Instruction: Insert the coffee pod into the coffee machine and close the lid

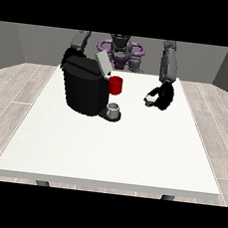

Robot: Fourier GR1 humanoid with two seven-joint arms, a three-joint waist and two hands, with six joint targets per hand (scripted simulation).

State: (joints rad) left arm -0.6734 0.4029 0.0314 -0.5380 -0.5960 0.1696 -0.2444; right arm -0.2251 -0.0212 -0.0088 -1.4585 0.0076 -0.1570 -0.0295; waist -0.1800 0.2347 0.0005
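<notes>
1. The machine (85, 88) stood on the table (112, 146), its lid (103, 62) raised.
2. The hand at the view's right (163, 95) had its fingers curled round the pod (150, 99) (white, well apart from the machine).
3. The hand at the view's left (68, 55) sat behind the machine; whether its fingers were apart could not be told.

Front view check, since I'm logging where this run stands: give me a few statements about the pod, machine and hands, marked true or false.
1. The coffee machine has its lid raised. True.
2. The hand at the view's right holds the coffee pod. True.
3. The pod already sits inside the machine. False: it is in the hand, apart from the machine.
4. A blue mug stands beside the machine. False: the mug is red.
5. A small grey cup stands at the machine's base. True.
</notes>
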